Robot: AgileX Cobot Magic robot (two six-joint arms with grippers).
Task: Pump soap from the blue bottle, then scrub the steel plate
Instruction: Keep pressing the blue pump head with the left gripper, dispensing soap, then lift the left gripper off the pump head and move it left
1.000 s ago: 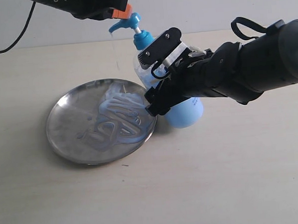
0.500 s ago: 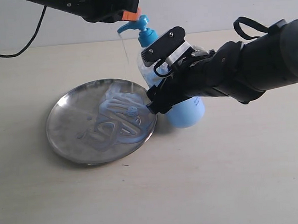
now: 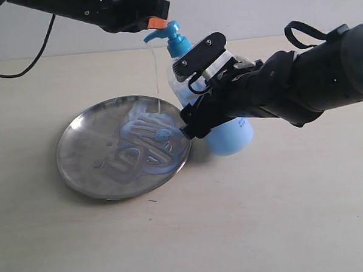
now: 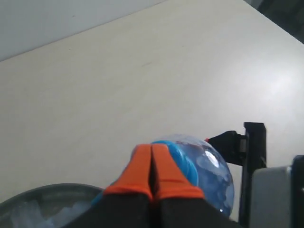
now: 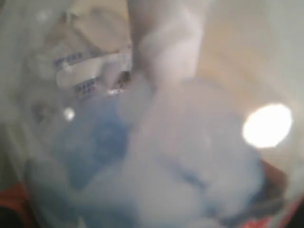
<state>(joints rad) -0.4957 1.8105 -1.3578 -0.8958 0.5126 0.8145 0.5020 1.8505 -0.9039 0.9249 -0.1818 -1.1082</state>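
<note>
the steel plate lies flat at the left of the surface; in it the soap makes pale blue swirls, mostly in its right half, and a thin thread falls from the nozzle onto it; above, the left tool has its orange tips together, set against the pump head; the blue bottle is just right of the plate, its long axis tilted so the nozzle hangs over the plate, with light-blue liquid in its lower part; the right tool is clamped around its body from the right; for scrubbing, i judge the right arm is nearer to the plate.
</note>
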